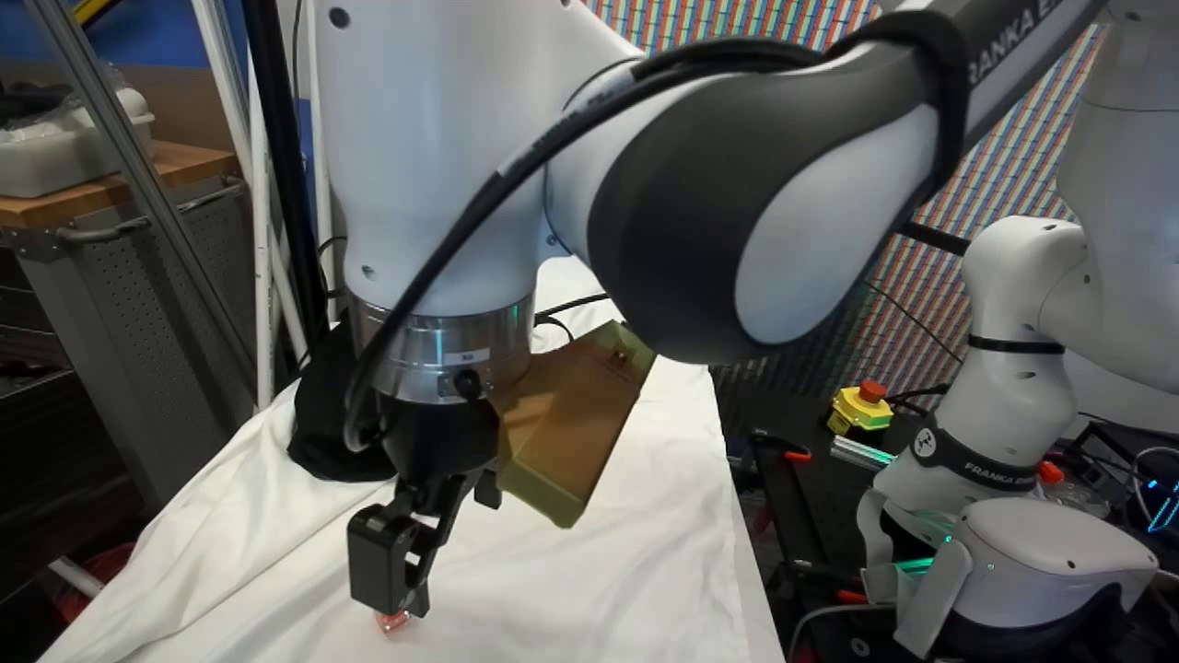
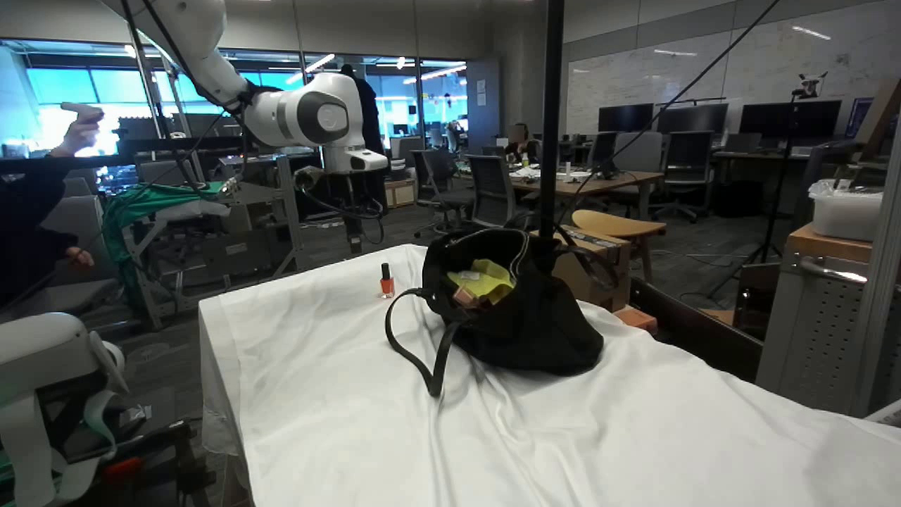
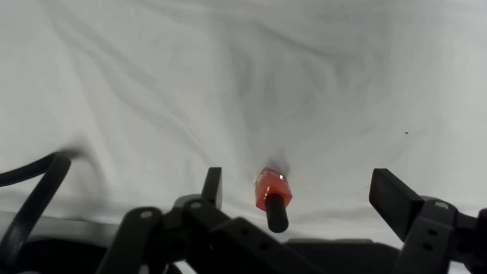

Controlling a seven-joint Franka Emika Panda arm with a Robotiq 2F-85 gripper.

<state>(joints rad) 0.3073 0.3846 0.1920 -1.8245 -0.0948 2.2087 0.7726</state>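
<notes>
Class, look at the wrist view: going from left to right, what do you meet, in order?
Black strap → one gripper fingertip → red bottle with a black cap → opposite gripper fingertip.

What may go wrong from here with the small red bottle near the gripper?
In the wrist view, the red bottle appears nearer one fingertip of the open gripper; closing might knock it over. It stands upright on wrinkled cloth, perhaps unsteadily. The strap of the black bag lies nearby and might snag.

I am observing: bottle (image 3: 271, 185), red; its cap (image 3: 277, 217), black; my hand (image 3: 298, 188), black; bag (image 2: 521, 327), black; cloth (image 2: 331, 394), plain white.
</notes>
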